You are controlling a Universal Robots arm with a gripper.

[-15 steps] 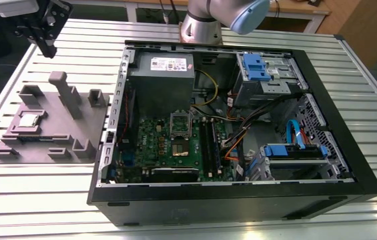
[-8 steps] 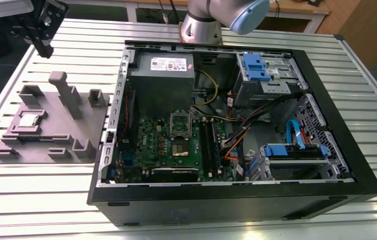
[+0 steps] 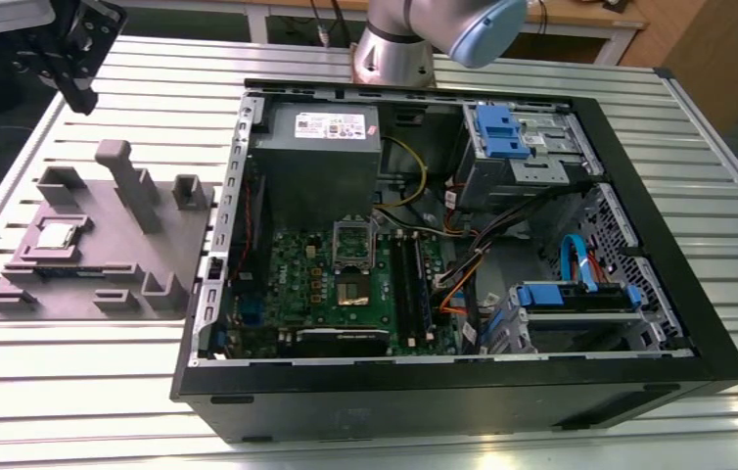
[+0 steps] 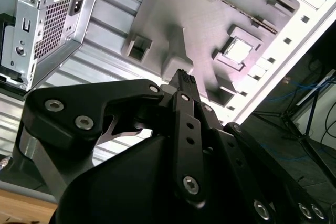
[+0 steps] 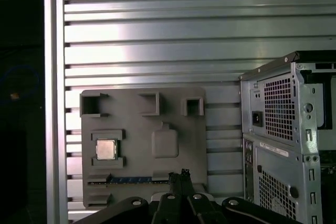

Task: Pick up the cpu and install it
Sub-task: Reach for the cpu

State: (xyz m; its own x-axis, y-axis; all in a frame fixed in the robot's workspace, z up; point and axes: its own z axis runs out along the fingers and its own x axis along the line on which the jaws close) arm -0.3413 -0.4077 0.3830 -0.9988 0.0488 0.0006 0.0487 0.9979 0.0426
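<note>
The black pincer gripper point(image 3: 79, 96) hangs high over the ribbed aluminium table point(image 3: 82, 392), at the far end on the exterior view's left. In both wrist views its two thin fingers lie pressed together at the tips point(image 5: 179, 174) point(image 4: 184, 77), narrow, with nothing gripped between them.

The cpu point(image 3: 56, 235), a small flat square chip with a silvery-grey metal top and a pale rim, lies below and well apart from the gripper. It sits flat in a square pocket of a grey moulded plastic holder plate point(image 3: 95, 284), towards that plate's left edge in the exterior view. In the first wrist view the chip point(image 5: 106, 150) shows between two low grey lips of the plate point(image 5: 173, 103); in the second wrist view it point(image 4: 239, 51) shows in the same pocket, beyond the fingertips, on the plate point(image 4: 173, 14). A tall grey post point(image 3: 134, 186) stands upright from the plate near its far side.

Just beside the plate, on the exterior view's right, lies an open black desktop computer case point(image 3: 657, 245). Inside it, flat on the bottom, is a green circuit board point(image 3: 303, 274), with long black memory sticks point(image 3: 406, 279) standing in slots along its right side. A tall grey metal box with a white label point(image 3: 317, 147) sits at the far side of the board. The arm's silver base point(image 3: 389, 54) rises from the table behind the case.
</note>
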